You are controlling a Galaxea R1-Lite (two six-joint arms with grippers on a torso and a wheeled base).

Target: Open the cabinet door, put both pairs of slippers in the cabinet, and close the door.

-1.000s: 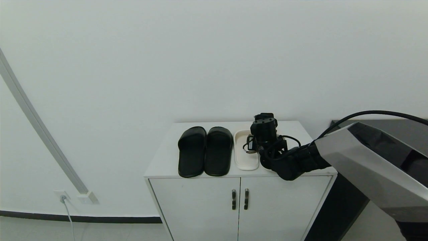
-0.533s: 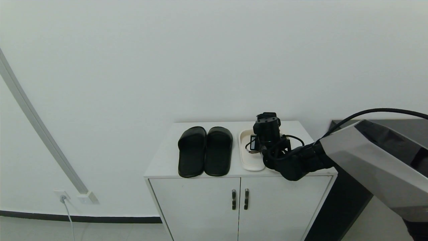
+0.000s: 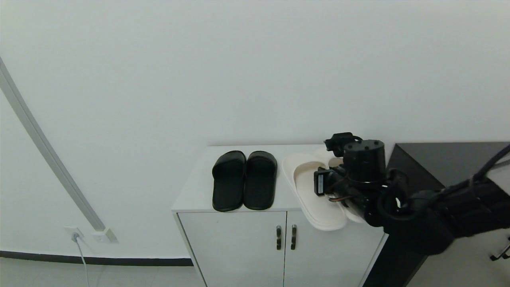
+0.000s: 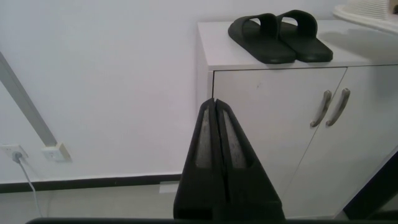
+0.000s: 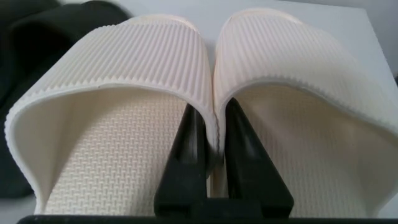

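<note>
The right pincer (image 5: 211,134) is narrow and clamped on the white slippers (image 5: 118,124). Its two dark fingers (image 5: 188,149) nip the inner edges of the two ribbed straps where they meet, so both slippers are held as one bundle. In the head view this pincer (image 3: 334,190) sits above the cabinet's front right corner. The white slippers (image 3: 314,195) lie side by side under it, their near ends hanging out past the front edge of the cabinet (image 3: 235,251) and in front of its right door (image 3: 338,255). Whether their far ends touch the cabinet top cannot be told.

The left pincer (image 4: 215,107) has its fingers pressed flat together with nothing between them. It hangs off the cabinet's left front corner, a little above the level of the top and well apart from it.

The black slippers (image 3: 244,180) rest on the left half of the cabinet top, touching each other, straps toward the wall and heels at the front edge. Both cabinet doors are flush with the front, and their two dark handles (image 3: 286,237) stand upright just beside each other at the centre seam.

A dark surface (image 3: 426,157) adjoins the cabinet's right side. Low on the wall, left of the cabinet, is a wall socket (image 3: 74,232) with a cable hanging from it.
</note>
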